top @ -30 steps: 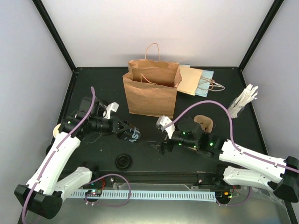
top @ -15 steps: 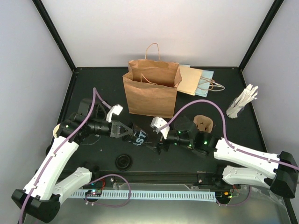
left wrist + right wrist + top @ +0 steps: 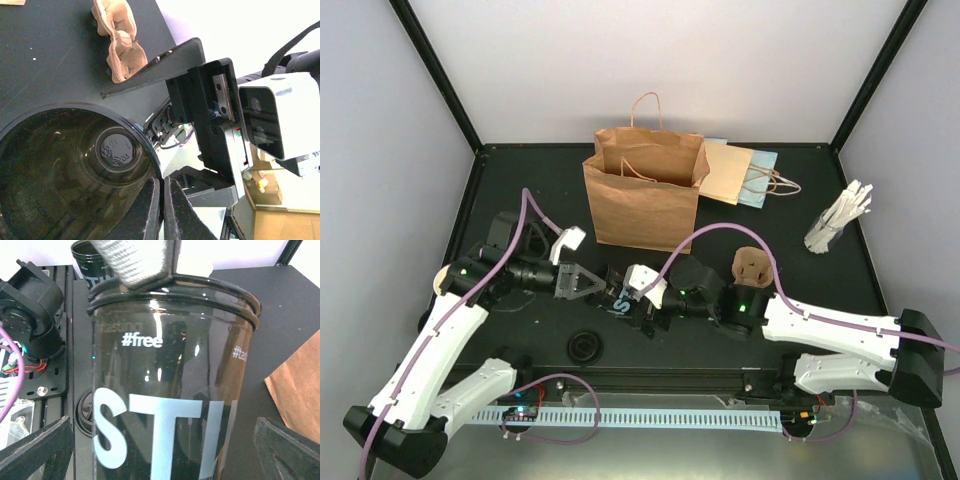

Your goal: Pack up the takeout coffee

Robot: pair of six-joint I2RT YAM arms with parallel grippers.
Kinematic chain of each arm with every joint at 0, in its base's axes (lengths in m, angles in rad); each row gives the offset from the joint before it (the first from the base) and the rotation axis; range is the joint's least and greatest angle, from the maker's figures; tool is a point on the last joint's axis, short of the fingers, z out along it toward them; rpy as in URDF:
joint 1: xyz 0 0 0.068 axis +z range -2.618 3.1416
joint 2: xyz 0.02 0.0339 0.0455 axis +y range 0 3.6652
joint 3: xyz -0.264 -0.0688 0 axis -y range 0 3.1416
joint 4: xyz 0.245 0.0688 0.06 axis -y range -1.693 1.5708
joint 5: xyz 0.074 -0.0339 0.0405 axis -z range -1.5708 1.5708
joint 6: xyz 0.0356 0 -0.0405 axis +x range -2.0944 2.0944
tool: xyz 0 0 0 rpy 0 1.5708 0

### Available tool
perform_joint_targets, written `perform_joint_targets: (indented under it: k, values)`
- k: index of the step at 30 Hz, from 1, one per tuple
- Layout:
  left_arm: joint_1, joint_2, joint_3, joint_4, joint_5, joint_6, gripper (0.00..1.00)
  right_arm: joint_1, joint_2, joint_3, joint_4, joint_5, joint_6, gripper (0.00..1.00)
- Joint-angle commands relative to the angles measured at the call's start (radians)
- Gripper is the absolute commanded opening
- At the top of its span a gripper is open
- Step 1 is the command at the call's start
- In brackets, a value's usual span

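1. Both arms have drawn together over the last second. The left pincer (image 3: 160, 205) has carried the cup (image 3: 170, 365) toward 3 o'clock, and the right pincer (image 3: 164, 430) has swung in from 3 o'clock to meet it.
2. Left pincer: squeezed fully together on the cup's rim wall, one finger inside and one outside. It holds the cup tipped over, with the mouth facing back along the left arm.
3. Right pincer: spread as wide as it goes, with a finger on either side of the cup's body. Neither finger visibly touches it, and the pincer grips nothing.
4. The cup is dark and see-through with pale lettering. It has no lid and is empty inside. In the top view it sits mid-table, at 6 o'clock of the upright paper bag (image 3: 645, 195).
5. Further out:
   - A black lid (image 3: 585, 347) lies at 7 o'clock of the cup.
   - The pulp carrier (image 3: 752, 265) is at 3 o'clock, beyond the right wrist.
   - A second cup (image 3: 87, 257) shows past the held one in the right wrist view.
   - A flat bag (image 3: 740, 172) lies at 2 o'clock of the upright bag.
6. Judgement: the task is at an early stage, and this looks like a handover. The carrier holds nothing, and I see no cup in the bag. Still to do: fit the lids, seat both cups in the carrier, and load the bag.
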Motion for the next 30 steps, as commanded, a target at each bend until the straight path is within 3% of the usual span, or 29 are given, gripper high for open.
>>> perform_joint_targets:
  k: [1, 4, 12, 17, 30]
  values:
    - [-0.008, -0.032, 0.036, 0.02, 0.033, 0.016, 0.01, 0.01, 0.025, 0.049, -0.032, 0.057, -0.018, 1.0]
    - [-0.008, -0.04, 0.035, 0.032, 0.032, 0.006, 0.02, 0.011, 0.024, 0.043, -0.03, 0.065, -0.003, 1.0]
    - [-0.008, -0.055, 0.036, 0.051, 0.025, -0.008, 0.02, 0.011, 0.017, 0.042, -0.063, 0.065, 0.0, 0.84]
    - [-0.008, -0.064, 0.037, 0.063, 0.02, -0.018, 0.02, 0.011, -0.003, 0.027, -0.074, 0.075, 0.003, 0.79]
    - [-0.008, -0.077, 0.026, 0.083, -0.019, -0.038, 0.02, 0.011, -0.09, -0.029, -0.098, 0.109, 0.008, 0.74]
